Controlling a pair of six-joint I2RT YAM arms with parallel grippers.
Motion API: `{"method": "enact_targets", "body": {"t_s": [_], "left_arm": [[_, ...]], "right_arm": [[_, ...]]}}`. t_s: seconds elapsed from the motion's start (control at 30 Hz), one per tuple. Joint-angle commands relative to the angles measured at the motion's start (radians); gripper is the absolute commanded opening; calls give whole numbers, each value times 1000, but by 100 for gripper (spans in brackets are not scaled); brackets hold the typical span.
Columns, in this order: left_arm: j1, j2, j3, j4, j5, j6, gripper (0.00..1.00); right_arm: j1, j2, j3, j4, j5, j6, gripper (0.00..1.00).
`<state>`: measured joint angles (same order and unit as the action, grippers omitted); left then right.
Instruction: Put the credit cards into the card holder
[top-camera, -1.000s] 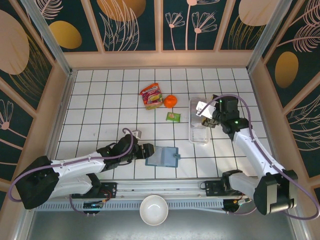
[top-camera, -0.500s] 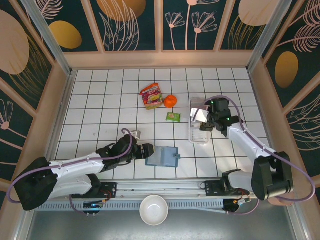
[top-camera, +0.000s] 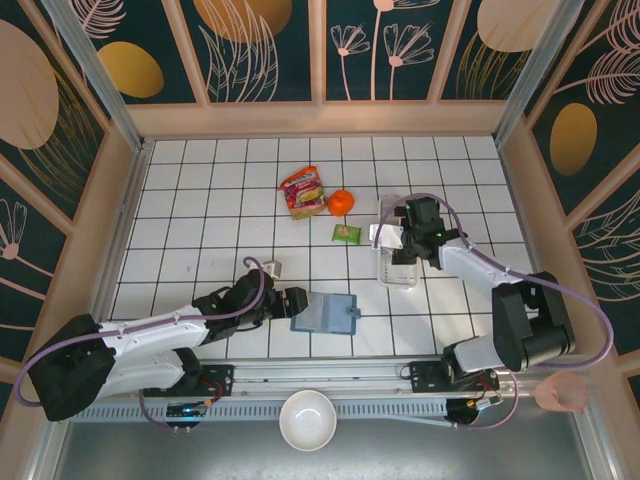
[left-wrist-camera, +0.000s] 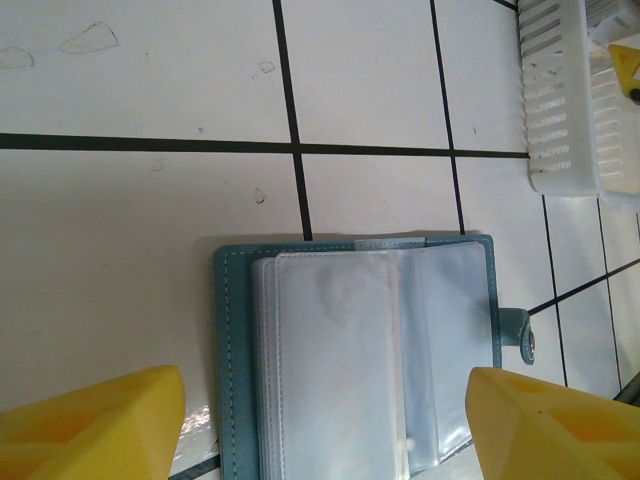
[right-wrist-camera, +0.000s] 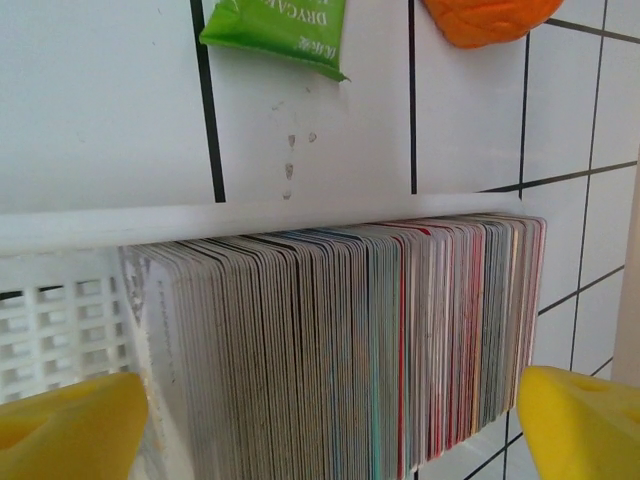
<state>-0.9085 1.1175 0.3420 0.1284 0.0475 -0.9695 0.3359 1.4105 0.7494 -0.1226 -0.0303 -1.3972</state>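
White tiled counter (top-camera: 200, 200) lies open at left. Upper centre: red snack packet (top-camera: 303, 191), round orange fruit (top-camera: 342, 202), small green packet (top-camera: 347, 233), long clear plastic tray (top-camera: 400, 278). Lower centre: flat teal card holder (top-camera: 325, 313).

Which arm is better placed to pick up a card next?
Right. The right gripper hovers open over the tray, fingers either side of the cards. The left gripper is open at the card holder, well away from the tray.
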Motion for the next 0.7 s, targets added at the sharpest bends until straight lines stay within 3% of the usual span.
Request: {"method": "enact_targets", "body": {"t_s": [0.0,0.3,0.47,0.67], "left_arm": [[7,5,-11,16,9,-5,74],[7,-14,-31,19,5,-18,74],[7,-27,-43,19,0,-21,73],[7,-27,-46,26,6,-26,73]], "right_arm": [[3,17,0,83,32,-46,93],[2,33,38,79,51,-75,75],[2,27,46,43,52,-82,49],[3,-3,48,2,26,-80,43]]}}
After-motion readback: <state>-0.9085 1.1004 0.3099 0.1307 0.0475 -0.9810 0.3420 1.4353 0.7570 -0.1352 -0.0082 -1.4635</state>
